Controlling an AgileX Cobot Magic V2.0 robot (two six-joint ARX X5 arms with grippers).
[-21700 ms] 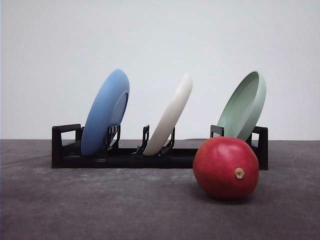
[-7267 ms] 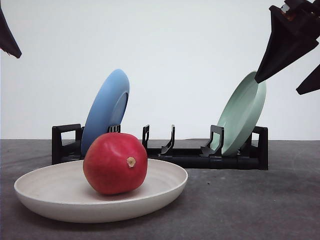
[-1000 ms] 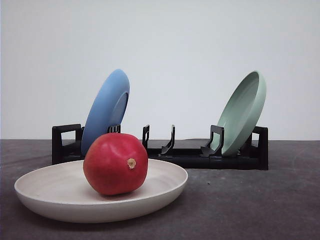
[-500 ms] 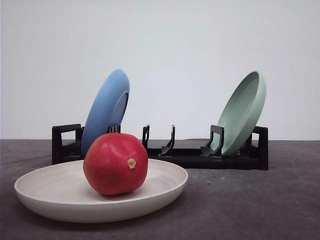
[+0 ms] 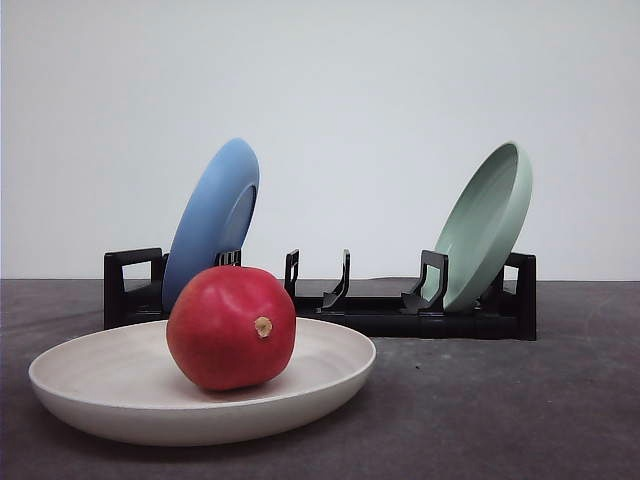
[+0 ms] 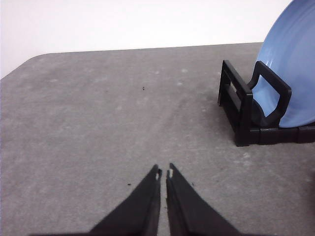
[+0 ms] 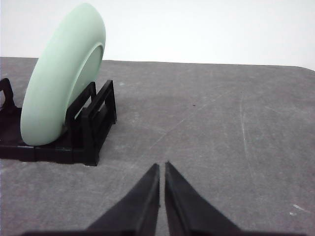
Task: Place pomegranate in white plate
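Note:
The deep red pomegranate [image 5: 231, 327] rests inside the white plate [image 5: 90, 395], which lies flat on the grey table at the front left in the front view. Its tan stem nub faces the camera. My left gripper [image 6: 163, 173] is shut with nothing between its fingers, above bare table beside the rack's blue-plate end. Over bare table by the green-plate end of the rack, my right gripper [image 7: 162, 166] is likewise shut on nothing.
A black plate rack [image 5: 320, 305] stands behind the white plate. A blue plate [image 5: 212, 222] leans in its left slot and a pale green plate [image 5: 487, 224] in its right slot; the middle slot holds nothing. Grey table extends around both grippers.
None over the last second. Earlier, the pomegranate lay on the table at the right and the white plate stood in the rack's middle slot; both arms have since left the front view.

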